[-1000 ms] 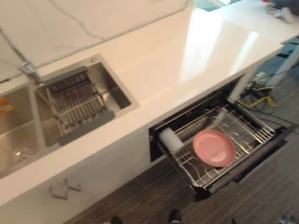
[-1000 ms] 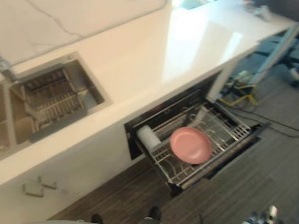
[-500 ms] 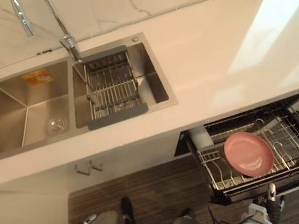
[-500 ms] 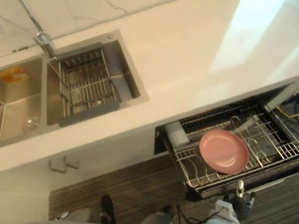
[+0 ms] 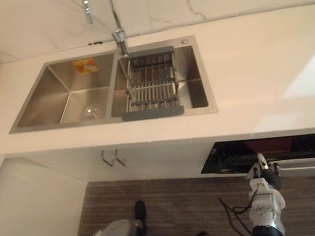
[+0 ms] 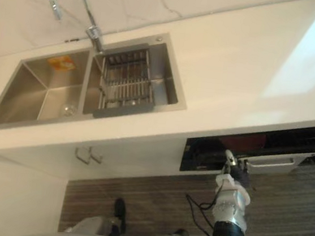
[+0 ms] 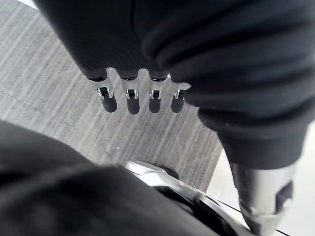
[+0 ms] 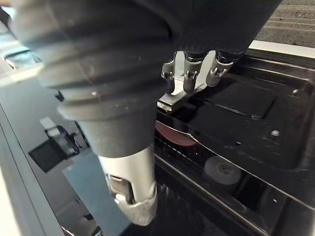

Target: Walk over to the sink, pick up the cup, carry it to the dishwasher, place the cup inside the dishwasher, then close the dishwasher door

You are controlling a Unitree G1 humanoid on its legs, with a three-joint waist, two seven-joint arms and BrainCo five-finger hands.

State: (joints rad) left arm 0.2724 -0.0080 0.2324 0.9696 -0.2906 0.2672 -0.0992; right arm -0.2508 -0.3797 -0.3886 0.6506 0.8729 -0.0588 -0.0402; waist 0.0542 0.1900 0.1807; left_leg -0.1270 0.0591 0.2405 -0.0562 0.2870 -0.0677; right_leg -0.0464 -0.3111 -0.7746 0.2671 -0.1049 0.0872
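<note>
- Although little of it can be made out, the cup [image 5: 91,111] is seen as a small, white, round shape inside the dishwasher. It is touched by neither hand.
- An orange label [image 5: 85,65] is stuck to the back wall of the left basin of the sink. Its writing cannot be read.
- The right basin is partly covered by a wire rack [image 5: 152,89] with a grey front bar.
- The curved tap [image 5: 102,3] is cut off by the upper edge of the head views.
- The sink is set into a white worktop [image 5: 254,66], and most of the dishwasher [image 5: 226,160] below it on the right is hidden by the worktop's front edge.
- A dark strip of the dishwasher is seen under that edge, with a sliver of a red-pink plate [image 5: 268,145] and a pale handle bar [image 5: 303,165].
- The right hand [image 5: 262,167] is held just in front of the dishwasher's dark front.
- In the right wrist view its fingers [image 8: 189,78] are straight and released, with nothing grasped. Whether they touch the silver piece just past them cannot be told.
- A round white object [image 8: 221,169] is seen inside the dishwasher in that view. It is the end of the cup.
- The left hand [image 7: 132,96] hangs over the striped floor [image 7: 49,98], with its fingers straight and loose and nothing held.
</note>
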